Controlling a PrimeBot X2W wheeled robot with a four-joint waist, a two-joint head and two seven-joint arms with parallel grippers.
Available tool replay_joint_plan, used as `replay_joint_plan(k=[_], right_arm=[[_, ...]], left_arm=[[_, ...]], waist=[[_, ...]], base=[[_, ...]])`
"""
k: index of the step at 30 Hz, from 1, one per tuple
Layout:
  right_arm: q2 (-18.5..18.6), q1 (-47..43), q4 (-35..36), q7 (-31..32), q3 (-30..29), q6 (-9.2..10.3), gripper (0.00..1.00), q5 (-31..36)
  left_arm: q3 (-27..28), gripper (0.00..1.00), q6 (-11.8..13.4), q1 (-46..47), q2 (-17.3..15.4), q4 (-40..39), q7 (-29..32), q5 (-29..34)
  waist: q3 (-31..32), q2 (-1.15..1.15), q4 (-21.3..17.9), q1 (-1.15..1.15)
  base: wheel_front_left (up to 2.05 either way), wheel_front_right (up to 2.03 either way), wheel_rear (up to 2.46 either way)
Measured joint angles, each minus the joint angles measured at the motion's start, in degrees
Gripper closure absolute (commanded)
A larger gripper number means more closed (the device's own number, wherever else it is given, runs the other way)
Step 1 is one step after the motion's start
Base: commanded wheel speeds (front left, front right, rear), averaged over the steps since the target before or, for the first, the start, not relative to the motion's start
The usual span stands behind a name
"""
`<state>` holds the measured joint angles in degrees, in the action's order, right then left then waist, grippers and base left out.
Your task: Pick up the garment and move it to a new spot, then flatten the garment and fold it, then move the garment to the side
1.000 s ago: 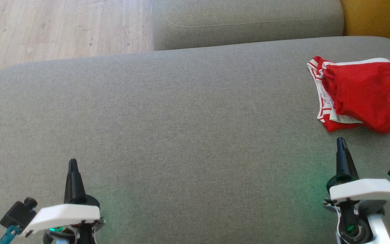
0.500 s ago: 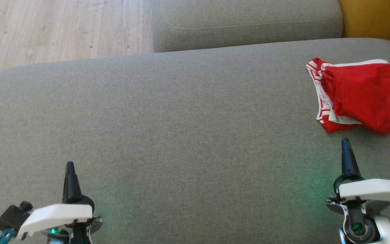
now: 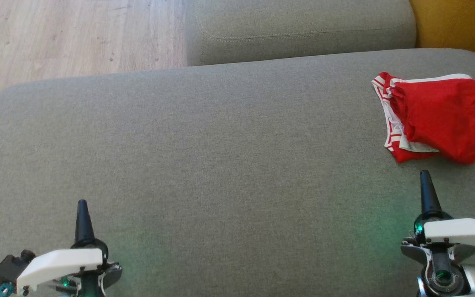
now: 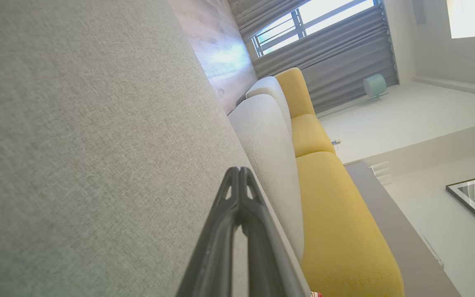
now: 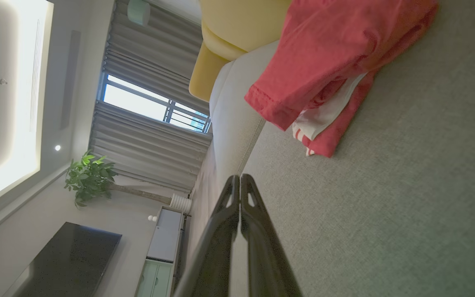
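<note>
**Both grippers drawn back and outward; shorts lie folded at the right**

Since a second ago, the left gripper (image 3: 82, 204) and the right gripper (image 3: 425, 175) have slid lower and a little wider apart in the head view, and the camera has tipped slightly. Each pair of jaws is pressed fully together and holds nothing. The fingers point across the grey seat cushion (image 3: 221, 144). Just beyond the right gripper's tip, but apart from it, the red shorts (image 3: 443, 115) lie folded at the cushion's right end. Their long axis runs left to right in the head view, with the white-striped edge facing the robot's left. A yellow cushion (image 3: 456, 20) stands behind them.
</note>
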<state>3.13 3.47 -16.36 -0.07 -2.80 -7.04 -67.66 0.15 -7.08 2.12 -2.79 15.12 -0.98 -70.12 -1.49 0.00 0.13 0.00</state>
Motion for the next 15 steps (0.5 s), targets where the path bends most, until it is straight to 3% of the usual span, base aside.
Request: replay_joint_plan(k=[15], right_arm=[[0.0, 0.0, 0.2, 1.9, -1.4, 0.00, 1.00, -10.1]], left_arm=[[1.7, 1.00, 0.0, 0.6, 0.0, 0.3, 2.8, -8.9]], waist=[[0.5, 0.00, -0.1, 0.00]], base=[[0.00, 0.00, 0.00]])
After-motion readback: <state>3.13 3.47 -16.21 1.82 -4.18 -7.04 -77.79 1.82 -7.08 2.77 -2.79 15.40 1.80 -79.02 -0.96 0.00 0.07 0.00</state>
